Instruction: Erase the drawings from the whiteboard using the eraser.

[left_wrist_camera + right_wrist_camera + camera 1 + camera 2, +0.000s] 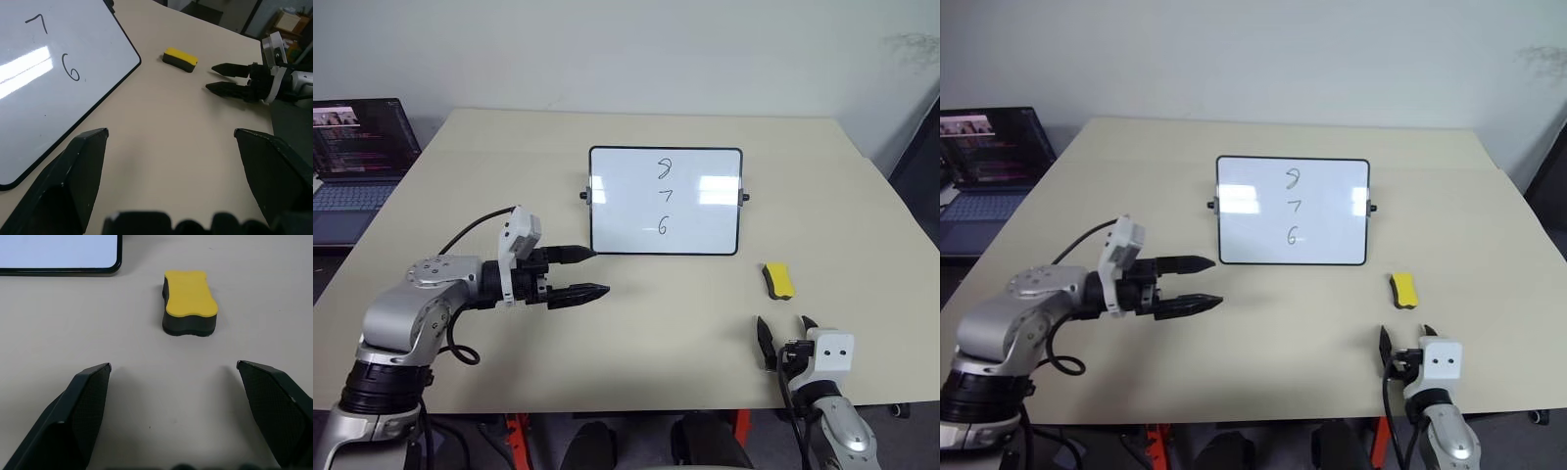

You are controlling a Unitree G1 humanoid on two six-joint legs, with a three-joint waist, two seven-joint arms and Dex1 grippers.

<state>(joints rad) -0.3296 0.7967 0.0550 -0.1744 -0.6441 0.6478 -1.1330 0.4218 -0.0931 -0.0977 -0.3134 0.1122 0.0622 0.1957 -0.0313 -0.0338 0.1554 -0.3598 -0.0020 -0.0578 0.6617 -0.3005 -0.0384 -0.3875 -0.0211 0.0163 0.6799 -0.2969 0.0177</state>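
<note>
Three black marker digits (663, 196) remain on our glossy white black-framed whiteboard (705, 211) mid-bench. Our right gripper (784, 338), jaws wide, faces the small yellow black-bottomed eraser (777, 279) near the bench's right edge; we should straddle it squarely before closing.

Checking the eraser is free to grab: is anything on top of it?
Nothing: the eraser lies alone on the table, yellow top bare. Its black underside is hidden against the tabletop.

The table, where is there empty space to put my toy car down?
The table is bare between the left gripper and the right gripper, and behind the whiteboard to the far edge. It is tight on the right, where the eraser lies between whiteboard and right gripper.
</note>
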